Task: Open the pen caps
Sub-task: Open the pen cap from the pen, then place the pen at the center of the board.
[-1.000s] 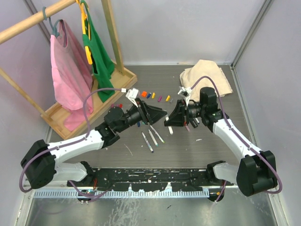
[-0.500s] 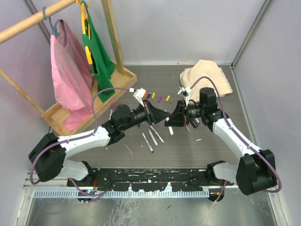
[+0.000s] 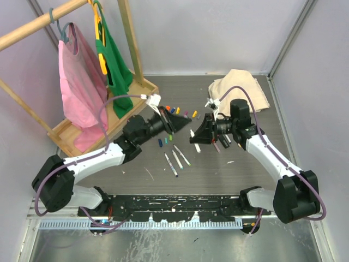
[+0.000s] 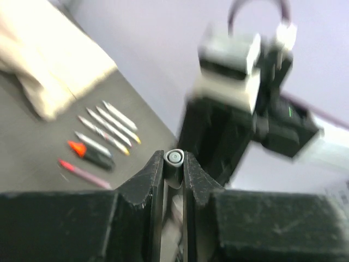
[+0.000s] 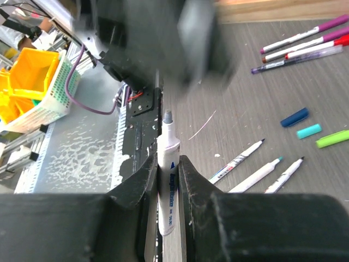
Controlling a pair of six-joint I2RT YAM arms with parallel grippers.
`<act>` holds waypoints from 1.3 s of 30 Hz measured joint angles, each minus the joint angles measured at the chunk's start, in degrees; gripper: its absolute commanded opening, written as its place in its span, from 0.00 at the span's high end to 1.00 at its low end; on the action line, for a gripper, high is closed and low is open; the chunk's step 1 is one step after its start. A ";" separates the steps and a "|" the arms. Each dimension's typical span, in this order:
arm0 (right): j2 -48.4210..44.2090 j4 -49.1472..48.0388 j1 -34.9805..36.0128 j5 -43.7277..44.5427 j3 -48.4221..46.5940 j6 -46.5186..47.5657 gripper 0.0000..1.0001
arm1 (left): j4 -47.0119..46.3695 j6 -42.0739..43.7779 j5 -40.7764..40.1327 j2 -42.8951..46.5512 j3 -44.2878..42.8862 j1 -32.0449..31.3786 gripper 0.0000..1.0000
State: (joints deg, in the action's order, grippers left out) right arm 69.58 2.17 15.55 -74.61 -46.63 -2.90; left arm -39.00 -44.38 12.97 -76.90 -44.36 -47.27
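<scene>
Nearest our bases, three uncapped markers (image 3: 177,159) lie side by side on the table (image 3: 229,174), and we judge the one in hand belongs beside them. Just beyond, the right gripper (image 3: 194,139) is clamped on a white-barrelled marker (image 5: 168,174) whose grey tip stands bare past the fingers. The left gripper (image 3: 187,121) pinches a grey cap (image 4: 174,158) in narrow jaws, close to that tip but off it. With the cap free, we should draw the two arms apart along the marker's axis, never sideways, so the nib brushes nothing. Then we should lower each piece close to the table before letting go, lest the cap bounce and roll. The cap itself is tiny and pale grey, seen end-on as a round face with a small dimple. Farther off, loose caps (image 3: 178,111) in orange, blue, yellow and pink sit in a short row, and a few capped markers (image 5: 305,41) with purple and red caps on wait on the table.
</scene>
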 measured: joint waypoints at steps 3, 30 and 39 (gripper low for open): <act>0.76 2.01 0.24 -0.42 0.00 1.66 0.99 | -2.49 -0.37 -2.89 -0.13 -3.02 5.66 1.00; 14.78 13.77 9.70 35.04 -3.74 10.12 0.93 | -2.84 -5.27 -8.72 1.92 8.17 11.23 1.00; 22.49 12.57 12.52 42.16 -4.61 6.03 0.88 | 3.28 -6.27 -9.70 5.66 14.10 11.28 1.00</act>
State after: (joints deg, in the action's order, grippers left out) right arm 92.07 14.74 28.08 -32.45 -51.24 3.14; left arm -35.73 -50.65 3.27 -71.24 -30.26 -35.99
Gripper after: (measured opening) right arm 0.222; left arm 0.151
